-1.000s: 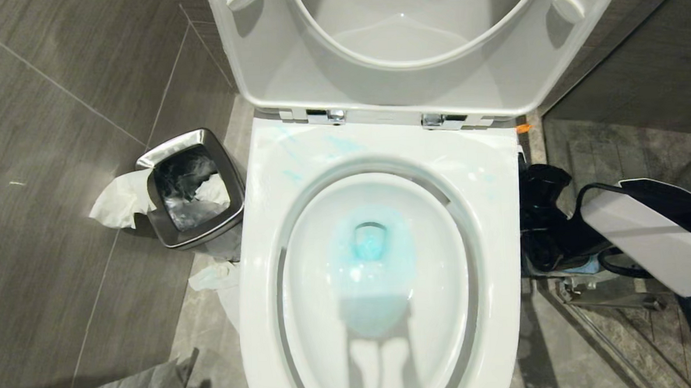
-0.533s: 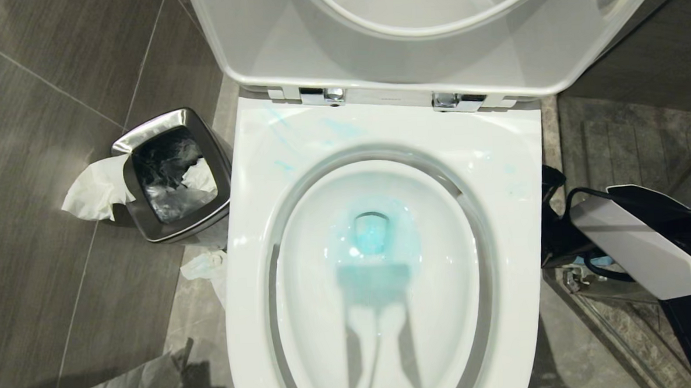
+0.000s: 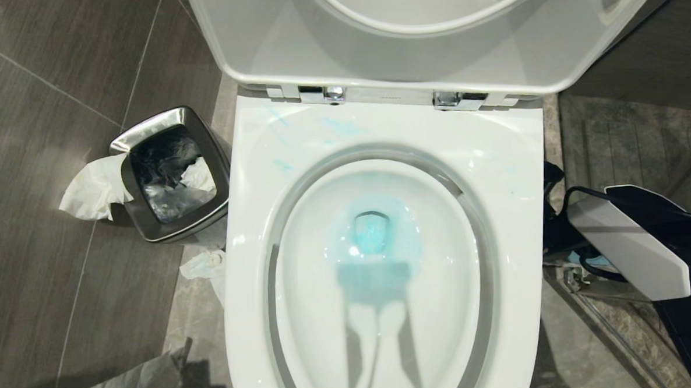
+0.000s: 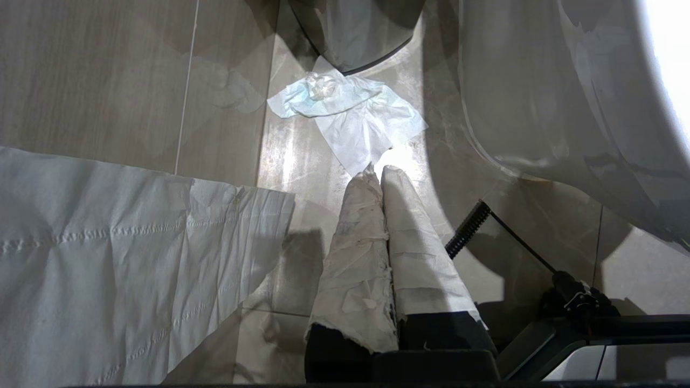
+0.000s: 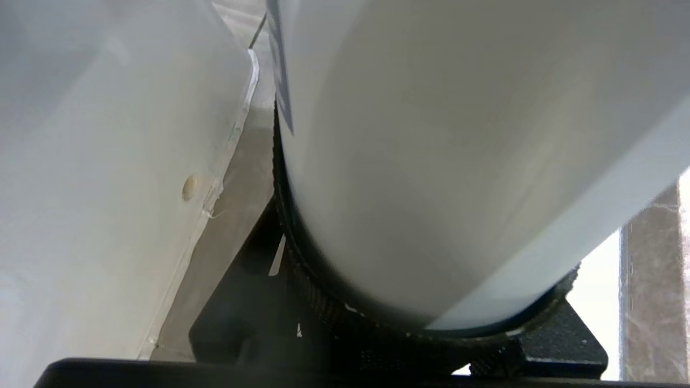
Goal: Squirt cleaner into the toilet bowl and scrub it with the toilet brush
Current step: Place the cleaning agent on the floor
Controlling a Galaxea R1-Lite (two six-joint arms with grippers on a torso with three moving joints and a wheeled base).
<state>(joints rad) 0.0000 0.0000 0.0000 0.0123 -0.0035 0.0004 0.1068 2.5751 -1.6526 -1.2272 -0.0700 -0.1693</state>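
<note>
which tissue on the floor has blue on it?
The crumpled tissue lying beside the toilet bowl base; the tissue draped over the waste bin rim looks plain white.

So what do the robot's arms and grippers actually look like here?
The right arm has a white flat-sided shell over black parts, with a black cable looping beside it. The left gripper has two long tapered fingers wrapped in wrinkled white paper on a black base, with a thin black cable nearby.
</note>
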